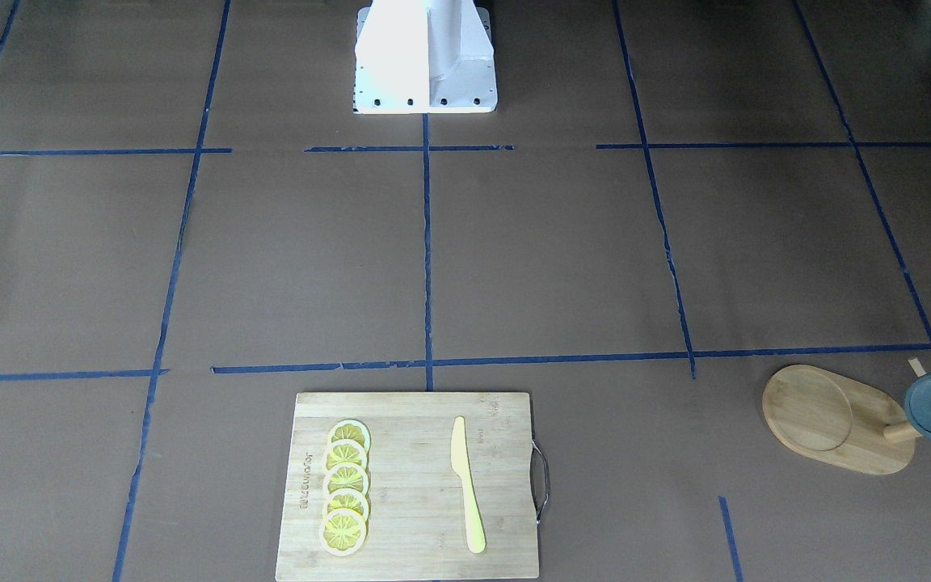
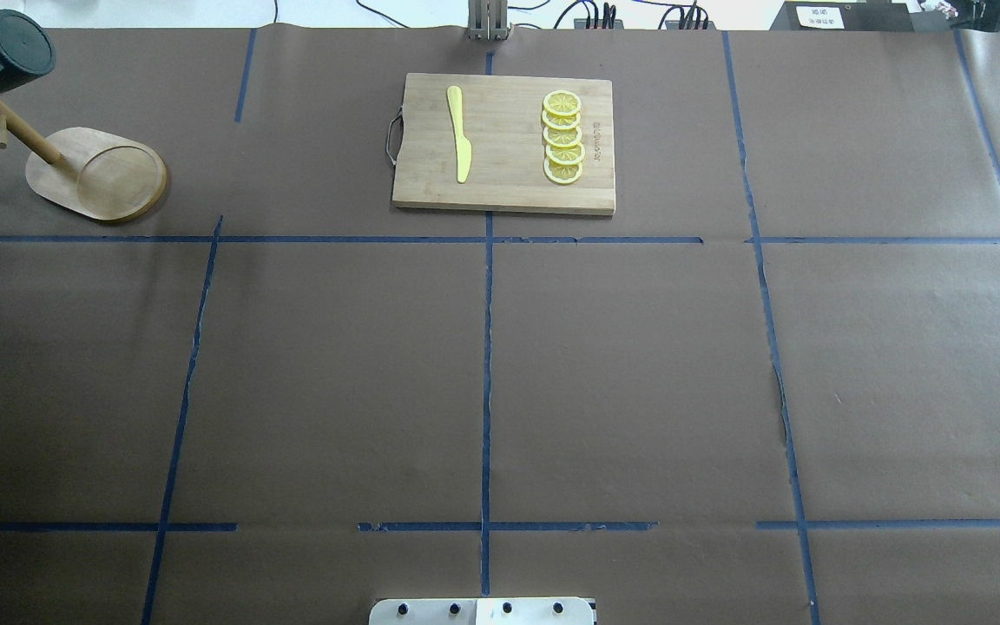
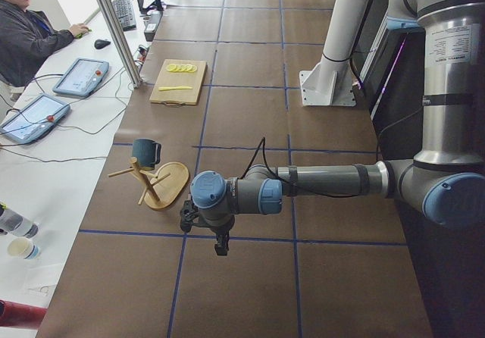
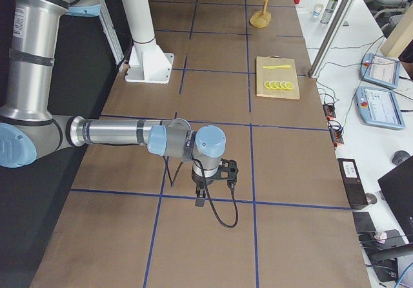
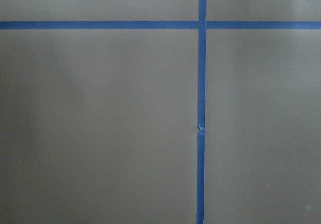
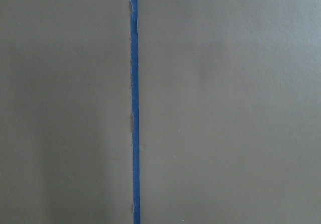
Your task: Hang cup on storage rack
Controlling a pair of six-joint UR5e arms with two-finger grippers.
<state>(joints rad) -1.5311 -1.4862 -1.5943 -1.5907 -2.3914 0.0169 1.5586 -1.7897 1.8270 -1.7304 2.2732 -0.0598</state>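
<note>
Beyond the left gripper (image 3: 220, 237) and well apart from the right gripper (image 4: 202, 195), the cup (image 3: 145, 152) already hangs on an upper peg of the storage rack (image 3: 171, 183), so we judge the hanging done and should hold both arms clear of it, and both grippers are open.

The surface (image 2: 639, 365), papered brown and crossed by blue tape lines (image 2: 487, 347), is carrying a bamboo cutting board (image 2: 509, 148) at its far middle. The storage rack (image 2: 101, 174) is standing at its far left corner.
</note>
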